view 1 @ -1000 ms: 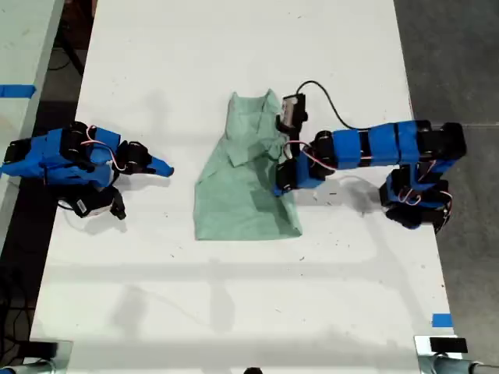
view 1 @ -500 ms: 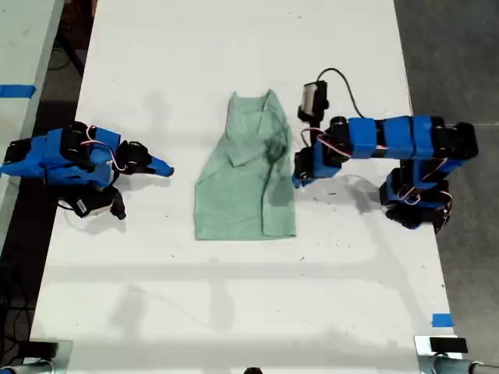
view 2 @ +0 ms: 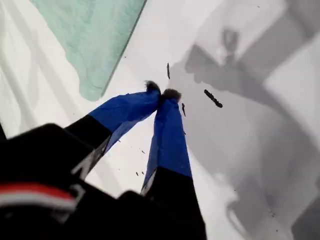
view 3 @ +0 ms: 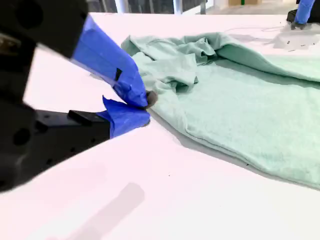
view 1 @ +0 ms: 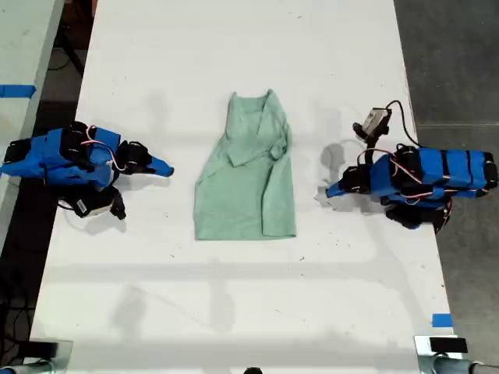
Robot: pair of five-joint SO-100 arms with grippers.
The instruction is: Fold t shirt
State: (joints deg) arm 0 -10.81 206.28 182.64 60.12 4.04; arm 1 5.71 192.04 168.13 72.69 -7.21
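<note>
The t shirt [view 1: 245, 183] lies part-folded in the middle of the white table [view 1: 234, 312], pale mint green, with a bunched flap at its far end. My first gripper [view 1: 323, 192] is shut and empty, resting off the shirt toward the exterior view's right. In its wrist view the first gripper [view 2: 162, 94] hangs over bare table with a corner of the shirt [view 2: 85, 35] beyond it. My second gripper [view 1: 168, 169] lies low on the exterior view's left, shut and empty. Its wrist view shows the second gripper [view 3: 145, 106] short of the shirt's [view 3: 240, 100] edge.
Blue tape marks sit at the exterior view's left edge [view 1: 15, 91] and lower right [view 1: 441, 320]. Dark floor [view 1: 460, 62] runs along the table's right edge in the exterior view. A second pale surface [view 1: 19, 47] stands beyond the left edge.
The first arm has let go of the shirt's side and drawn back toward the exterior view's right, lowering as it went. The shirt now lies flatter. The second arm has not moved.
</note>
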